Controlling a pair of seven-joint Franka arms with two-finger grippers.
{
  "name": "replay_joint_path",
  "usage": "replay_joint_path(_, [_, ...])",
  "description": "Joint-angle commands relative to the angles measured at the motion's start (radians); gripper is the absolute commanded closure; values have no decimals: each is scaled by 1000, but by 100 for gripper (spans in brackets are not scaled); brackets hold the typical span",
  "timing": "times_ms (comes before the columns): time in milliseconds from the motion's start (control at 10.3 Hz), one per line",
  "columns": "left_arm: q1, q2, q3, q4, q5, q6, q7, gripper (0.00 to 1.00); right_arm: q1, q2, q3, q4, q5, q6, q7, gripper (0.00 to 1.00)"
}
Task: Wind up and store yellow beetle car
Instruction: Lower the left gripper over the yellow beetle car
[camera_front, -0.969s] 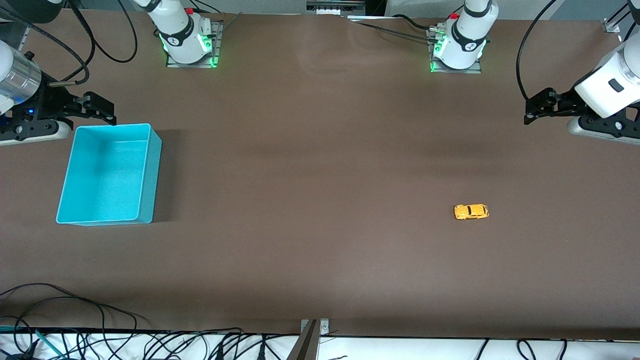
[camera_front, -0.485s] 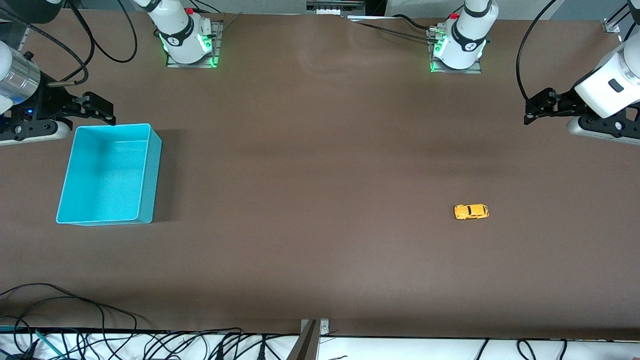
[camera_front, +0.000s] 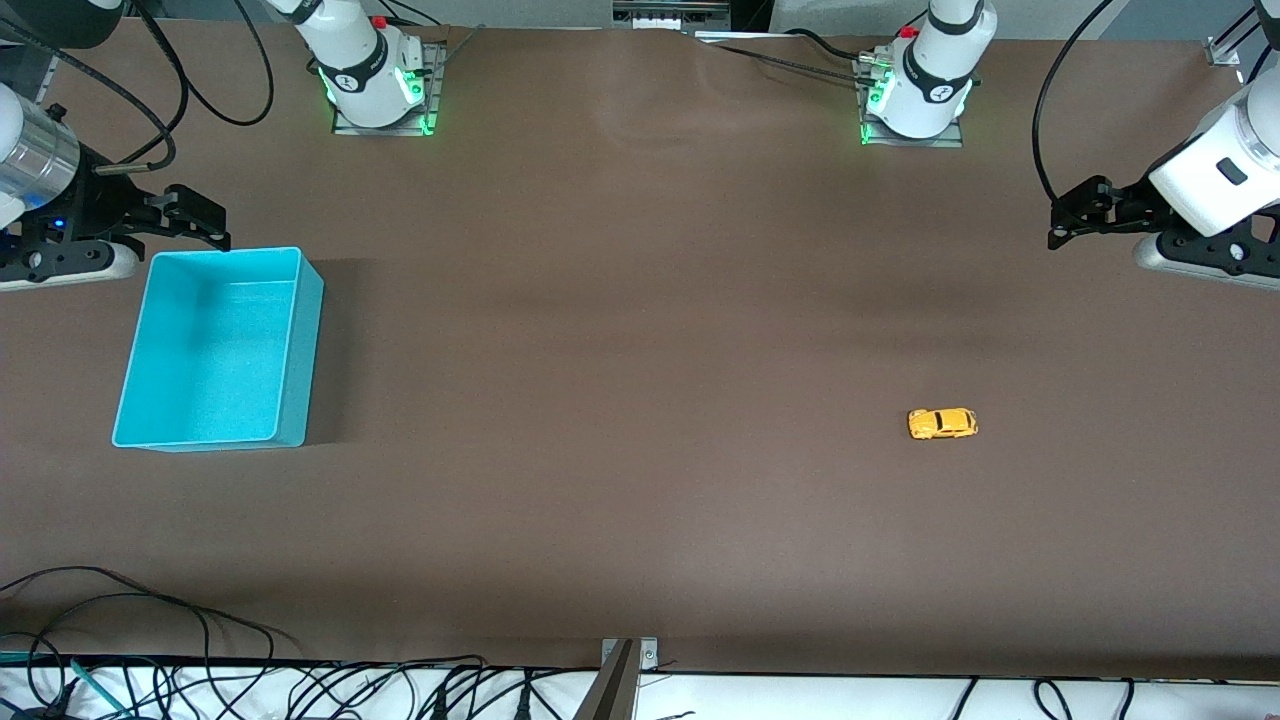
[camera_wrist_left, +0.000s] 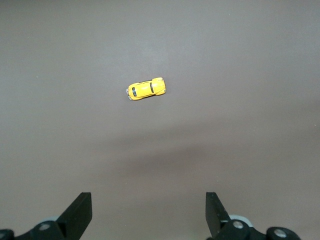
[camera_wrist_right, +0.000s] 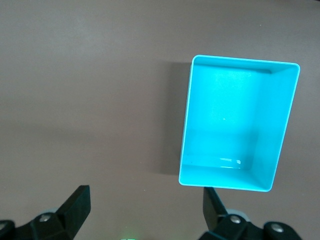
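Front view: the yellow beetle car sits on its wheels on the brown bench, toward the left arm's end, well apart from both grippers. The turquoise bin stands toward the right arm's end with nothing visible inside. The left gripper hangs over bare bench at the left arm's end, touching nothing; how far its fingers are parted cannot be told from here. The right gripper hangs high above the bin's rim on the side farther from the front camera, holding nothing.

Left wrist view: the left gripper has its fingers spread wide with only bare bench between them. The car lies apart from them, untouched.

Right wrist view: the right gripper likewise has its fingers released wide and grasps nothing. The bin lies well below, its floor bare.
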Motion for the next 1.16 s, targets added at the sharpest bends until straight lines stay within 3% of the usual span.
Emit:
replay_joint_path(0, [2, 34, -2, 28, -13, -22, 7, 0, -8, -9, 2, -18, -4, 11, -21, 0])
replay_joint_path(291, [-4, 54, -3, 31, -7, -22, 44, 0, -8, -9, 2, -18, -4, 11, -21, 0])
replay_joint_path(678, [43, 140, 1, 34, -5, -4, 456, 0, -8, -1, 2, -16, -4, 22, -19, 0])
replay_joint_path(1066, [36, 296, -3, 14, 25, 185, 775, 0, -8, -1, -13, -16, -4, 24, -47, 0])
